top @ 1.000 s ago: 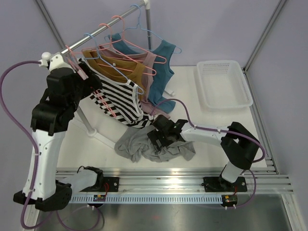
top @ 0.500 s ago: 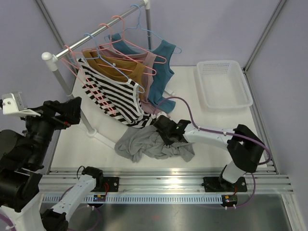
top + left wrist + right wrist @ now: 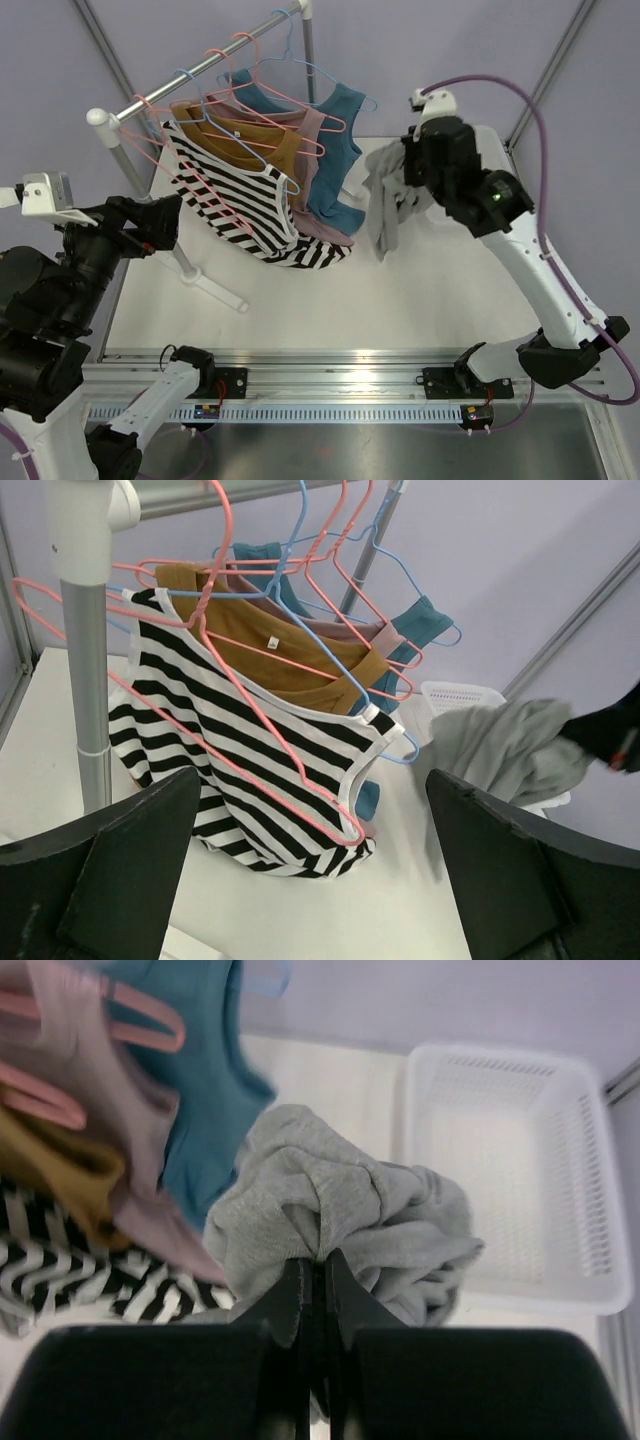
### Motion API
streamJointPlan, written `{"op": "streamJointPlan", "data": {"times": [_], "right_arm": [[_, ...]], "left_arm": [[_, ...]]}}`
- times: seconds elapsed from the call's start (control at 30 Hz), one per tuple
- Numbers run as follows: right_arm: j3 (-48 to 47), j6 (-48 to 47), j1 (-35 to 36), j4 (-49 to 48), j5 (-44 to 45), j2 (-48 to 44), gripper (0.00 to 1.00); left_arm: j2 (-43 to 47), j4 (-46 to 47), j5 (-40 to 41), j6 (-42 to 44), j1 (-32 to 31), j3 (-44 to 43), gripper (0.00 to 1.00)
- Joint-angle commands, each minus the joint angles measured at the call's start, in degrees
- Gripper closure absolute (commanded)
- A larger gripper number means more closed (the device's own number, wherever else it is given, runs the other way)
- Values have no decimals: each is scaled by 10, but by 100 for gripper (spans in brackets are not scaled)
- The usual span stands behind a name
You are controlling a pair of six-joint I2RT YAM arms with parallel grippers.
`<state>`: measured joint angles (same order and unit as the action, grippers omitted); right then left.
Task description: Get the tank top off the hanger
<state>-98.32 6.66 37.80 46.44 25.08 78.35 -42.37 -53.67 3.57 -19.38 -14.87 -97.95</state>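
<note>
No text, brand or number can be read in any view. A small white tag (image 3: pixel 270 642) sits at the neckline of the brown tank top (image 3: pixel 245 623), left of centre in the left wrist view, but its print is too small to make out. The small circuit board (image 3: pixel 210 410) at the lower left of the top view shows nothing legible either.

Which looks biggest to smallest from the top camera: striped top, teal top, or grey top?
1. Striped top
2. Teal top, partly hidden
3. Grey top, bunched in the right gripper; held nearer the camera, so second and third are unsure.
</note>
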Motion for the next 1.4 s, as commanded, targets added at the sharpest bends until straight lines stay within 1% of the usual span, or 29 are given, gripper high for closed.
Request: {"op": "streamJointPlan", "data": {"times": [0.0,0.1,0.13,0.17,0.2,0.23,0.27,0.3,0.4,0.5,0.6,0.73,0.83,0.9,0.97,1.03,1.1,1.13,1.27,1.33,1.37], "right_arm": [[-152,-63,-48,51,33,38,100],[-247,-81,-108,73,28,85,100],[-266,-82,-126,70,21,95,100],[-280,-85,-162,66,9,116,100],[-307,-87,-177,61,7,129,100],[-320,-89,-193,53,1,143,100],[-332,-92,-225,53,-16,171,100],[-358,-93,-237,54,-22,185,100],[-392,-90,-286,54,-54,238,100],[-409,-89,-310,47,-78,276,100],[-407,-90,-334,38,-72,307,100],[-407,-74,-359,29,-86,335,100],[-411,-75,-369,23,-76,369,100],[-425,-70,-374,34,-54,389,100],[-435,-29,-409,42,-17,410,100],[-443,1,-425,54,-3,413,100],[-463,15,-445,65,-20,409,100],[-470,23,-448,67,-34,403,100],[-530,25,-454,81,-46,397,100],[-527,25,-458,74,-66,384,100],[-508,24,-457,68,-78,379,100]], "left_arm": [[-28,15,-25,3,3,-39,1],[-46,29,-32,-7,3,-49,1],[-53,38,-49,-14,3,-57,1],[-68,40,-68,-16,3,-62,1],[-78,42,-78,-17,3,-68,1],[-88,46,-89,-22,3,-80,1],[-99,48,-107,-23,3,-86,1],[-115,56,-113,-27,3,-89,1],[-139,66,-126,-35,3,-98,1],[-150,81,-127,-40,3,-97,1],[-171,82,-116,-37,2,-113,1],[-204,75,-89,-28,1,-132,1],[-224,67,-48,-19,-12,-149,1],[-235,53,-12,-9,-42,-164,1],[-245,45,40,5,-66,-169,1],[-250,39,72,17,-90,-168,1],[-255,34,85,25,-101,-167,1],[-257,33,91,27,-103,-167,1],[-259,39,92,24,-104,-165,1],[-260,42,90,23,-105,-166,1],[-261,42,88,23,-106,-167,1]]}}
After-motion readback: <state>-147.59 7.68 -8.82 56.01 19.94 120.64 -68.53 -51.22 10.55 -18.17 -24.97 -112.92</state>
